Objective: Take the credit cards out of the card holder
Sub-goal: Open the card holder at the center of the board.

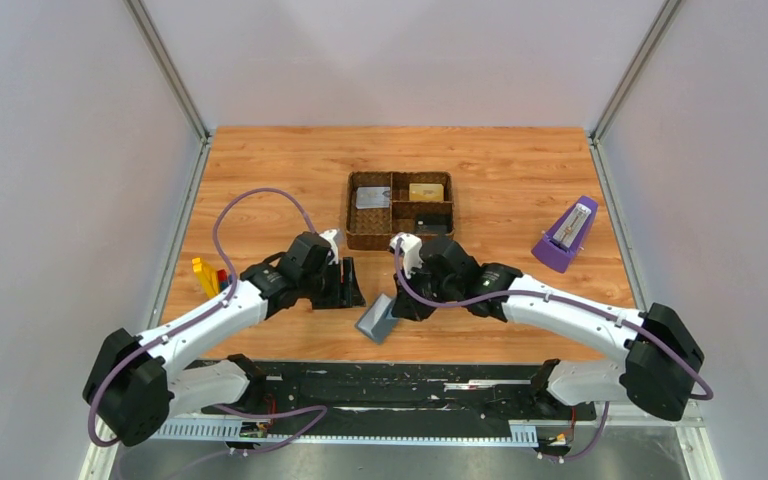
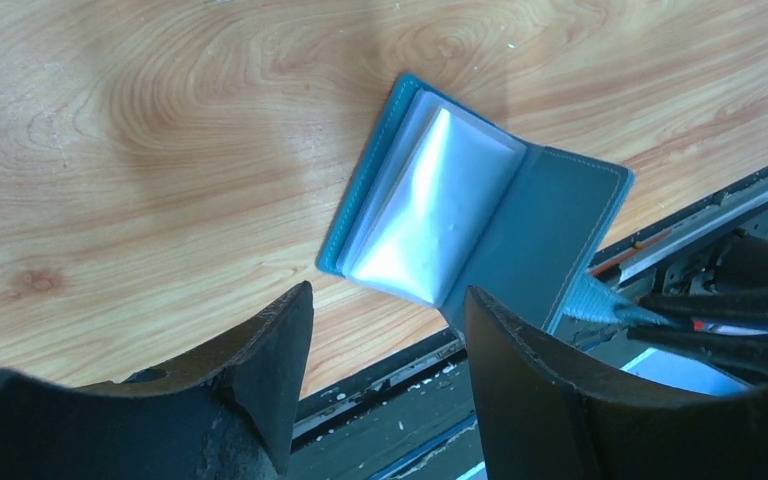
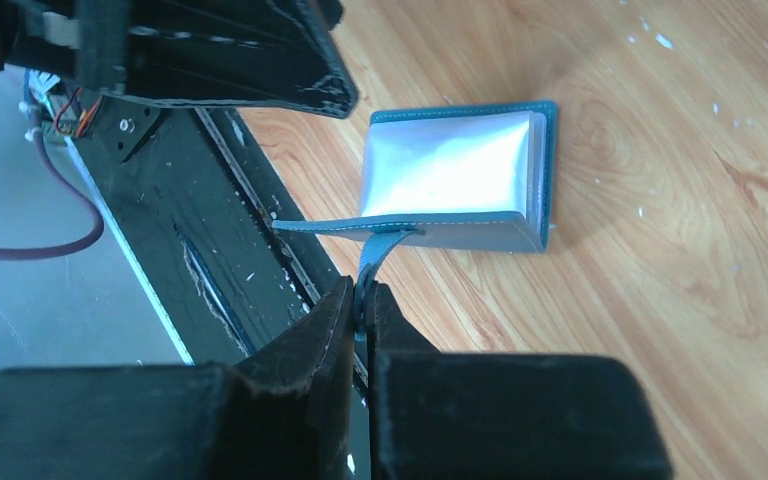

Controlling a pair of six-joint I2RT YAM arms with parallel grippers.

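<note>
Teal card holder lies open on wood counter, its strap pinched in clenched R claw; L claw, jaws spread, grasping nothing, hangs just beside holder. Count: 1 holder, 3 credit cards, gold, grey & black, in woven tray beyond holder

Stock entry, surfaces as seen:
- Table: wood-grain top, smooth, showed low satin sheen; white specks near front edge.
- Card holder: teal leather-like cover, looked matt, fine-grained; pale stitching ran along edge.
- Sleeves inside holder: clear plastic, glossy, threw bright glare.
- Left gripper fingers: black, matt, rough; edges were chipped, scuffed pale.
- Tray: brown woven fibre, coarse.
- Metronome: purple plastic, smooth.
- Arm shells: white plastic, smooth.
</note>
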